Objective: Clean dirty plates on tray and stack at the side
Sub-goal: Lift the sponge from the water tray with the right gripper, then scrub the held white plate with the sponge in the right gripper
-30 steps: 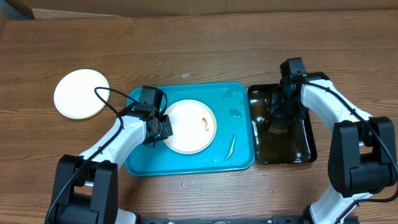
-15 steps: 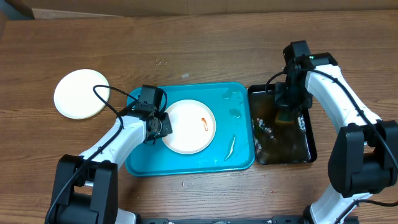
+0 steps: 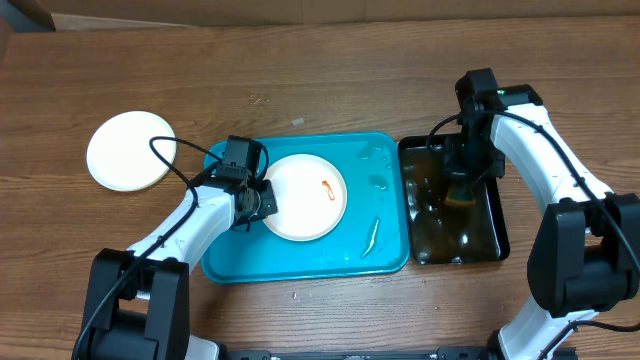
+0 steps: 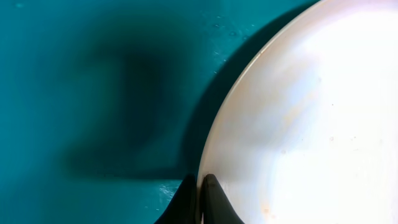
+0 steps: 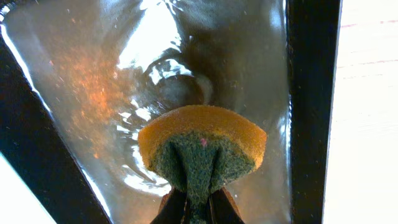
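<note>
A white plate (image 3: 305,200) with a red-orange smear lies in the turquoise tray (image 3: 300,262). My left gripper (image 3: 262,202) is shut on that plate's left rim; the left wrist view shows both fingers (image 4: 200,202) pinching the plate edge (image 4: 298,124) over the tray floor (image 4: 93,93). A pale plate (image 3: 130,150) lies on the table at the far left. My right gripper (image 3: 461,188) is shut on an orange-and-green sponge (image 5: 202,149), held folded above the water in the black tub (image 3: 455,250). A third plate is not in view.
The black tub (image 5: 314,93) holds murky brown water and stands right of the tray. A pale streak (image 3: 370,236) and water drops (image 3: 378,182) lie on the tray floor. A cardboard edge (image 3: 30,15) runs along the table's back.
My right gripper has lifted the sponge out of the tub's water and shifted toward the tub's back, leaving ripples. The left arm has barely moved, and the plate has shifted slightly toward the table's back.
</note>
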`<state>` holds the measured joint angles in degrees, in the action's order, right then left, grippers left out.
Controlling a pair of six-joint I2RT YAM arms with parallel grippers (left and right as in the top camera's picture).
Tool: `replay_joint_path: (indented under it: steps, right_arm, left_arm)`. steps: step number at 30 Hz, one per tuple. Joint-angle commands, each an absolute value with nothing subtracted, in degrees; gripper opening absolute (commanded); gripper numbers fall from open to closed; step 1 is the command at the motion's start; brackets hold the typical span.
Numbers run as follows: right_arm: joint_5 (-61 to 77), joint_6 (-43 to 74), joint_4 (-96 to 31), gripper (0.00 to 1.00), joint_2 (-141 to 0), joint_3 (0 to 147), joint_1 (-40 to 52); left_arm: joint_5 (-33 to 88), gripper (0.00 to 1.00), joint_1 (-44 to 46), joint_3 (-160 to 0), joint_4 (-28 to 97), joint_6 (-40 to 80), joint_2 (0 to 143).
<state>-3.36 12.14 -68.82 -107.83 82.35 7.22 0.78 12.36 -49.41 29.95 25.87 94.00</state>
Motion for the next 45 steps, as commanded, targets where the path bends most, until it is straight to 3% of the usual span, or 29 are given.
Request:
replay_joint_path:
  steps: [1,6,15,29,38,45]
  right_arm:
    - [-5.10,15.44,-68.95,0.04,-106.50,83.66,7.44]
    - [-5.58,19.53,-68.62,0.04,-106.50,83.64,8.40]
    - [-4.62,18.65,-68.27,0.04,-106.50,83.64,9.85]
    - [2.85,11.88,-76.73,0.04,-106.50,95.50,12.62]
    - [7.75,12.88,-68.14,0.04,-106.52,97.51,25.39]
    - [-8.88,20.01,-61.21,0.04,-106.74,95.35,37.98]
  left_arm:
    - [2.76,0.09,12.40,-49.45,29.93,23.07,94.02]
    - [2.61,0.13,12.38,-49.45,29.74,23.07,94.02]
    - [3.05,0.04,12.40,-49.45,29.74,23.11,94.02]
    - [4.60,0.04,12.40,-49.45,29.76,23.38,94.02]
    - [6.00,0.05,12.40,-49.45,29.69,23.35,94.02]
    - [6.00,0.05,12.40,-49.45,29.71,23.33,94.02]
